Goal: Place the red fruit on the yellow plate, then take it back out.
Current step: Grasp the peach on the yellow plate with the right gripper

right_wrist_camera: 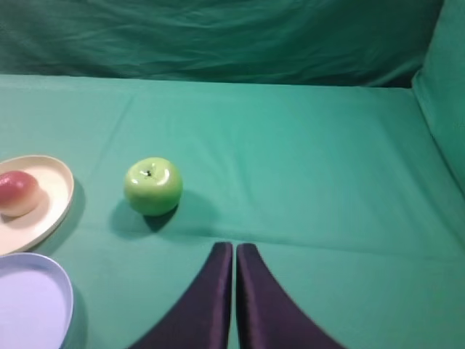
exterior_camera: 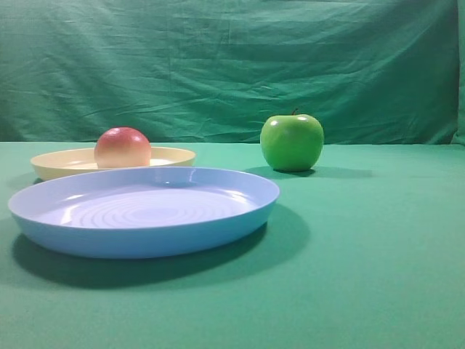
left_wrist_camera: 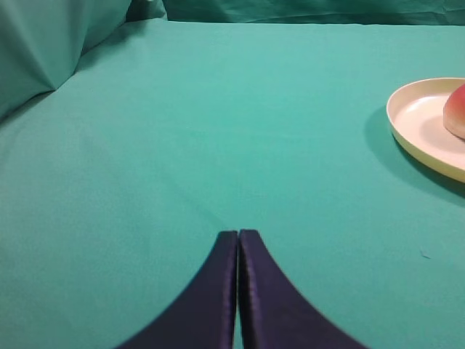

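The red fruit [exterior_camera: 122, 147] rests on the yellow plate [exterior_camera: 174, 156] at the back left; both also show in the right wrist view, red fruit [right_wrist_camera: 17, 192] on yellow plate [right_wrist_camera: 54, 185], and at the right edge of the left wrist view, red fruit [left_wrist_camera: 456, 110] on yellow plate [left_wrist_camera: 414, 120]. My left gripper [left_wrist_camera: 238, 234] is shut and empty over bare cloth, well left of the plate. Over the cloth near the green apple, my right gripper [right_wrist_camera: 234, 247] is shut with nothing in it. Neither gripper shows in the exterior view.
A green apple [exterior_camera: 292, 142] stands to the right of the plates, green apple [right_wrist_camera: 152, 186]. A larger light blue plate [exterior_camera: 240, 218] lies in front of the yellow one. Green cloth covers the table and hangs as a backdrop [exterior_camera: 232, 65].
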Robot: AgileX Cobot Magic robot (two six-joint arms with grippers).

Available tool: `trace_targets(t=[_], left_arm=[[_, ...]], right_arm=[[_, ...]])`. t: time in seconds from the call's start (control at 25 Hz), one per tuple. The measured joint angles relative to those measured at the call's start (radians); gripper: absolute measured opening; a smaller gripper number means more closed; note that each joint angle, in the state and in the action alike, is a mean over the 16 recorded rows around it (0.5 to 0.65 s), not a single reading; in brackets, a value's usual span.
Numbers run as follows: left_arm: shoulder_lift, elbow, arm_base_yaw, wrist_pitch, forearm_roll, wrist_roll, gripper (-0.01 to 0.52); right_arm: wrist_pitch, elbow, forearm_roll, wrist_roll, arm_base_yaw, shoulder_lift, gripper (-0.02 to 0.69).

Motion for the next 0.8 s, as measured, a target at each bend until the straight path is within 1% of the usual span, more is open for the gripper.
trace_targets(t=[0.24, 0.44, 0.8], left_arm=[[0.000, 0.000, 0.000, 0.000, 0.000, 0.000, 0.000], [0.000, 0.000, 0.000, 0.000, 0.000, 0.000, 0.000], [0.000, 0.000, 0.000, 0.000, 0.000, 0.000, 0.000]], right_arm=[[-0.103, 0.223, 0.009, 0.003, -0.076, -0.228, 0.000], [-0.201, 0.402, 0.019, 0.004, -0.112, -0.385, 0.000], [-0.382, 0.683, 0.037, 0.004, -0.125, -0.548, 0.000]])
